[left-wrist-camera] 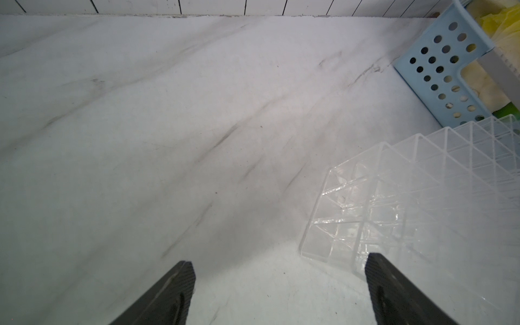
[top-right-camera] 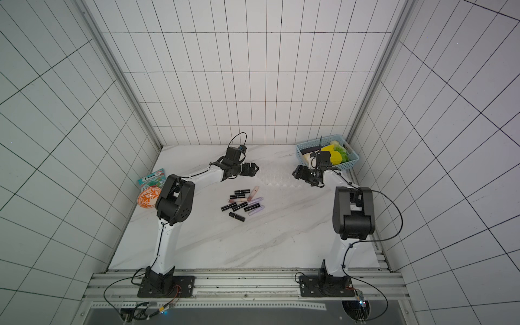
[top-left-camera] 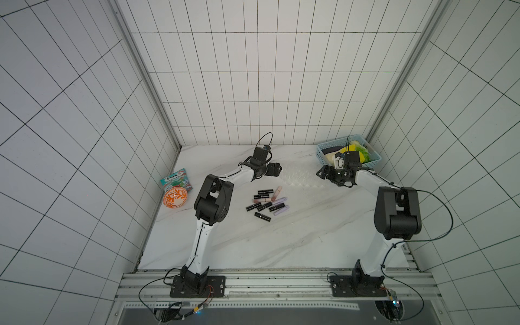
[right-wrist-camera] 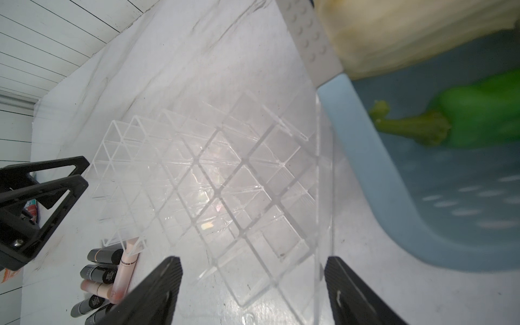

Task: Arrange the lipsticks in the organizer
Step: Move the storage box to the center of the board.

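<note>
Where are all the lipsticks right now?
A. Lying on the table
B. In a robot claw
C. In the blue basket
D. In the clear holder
A: the lipsticks lie in a loose pile on the table, and the clear holder looks empty.

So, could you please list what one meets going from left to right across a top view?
Orange bowl → left gripper → organizer → right gripper → blue basket.
</note>
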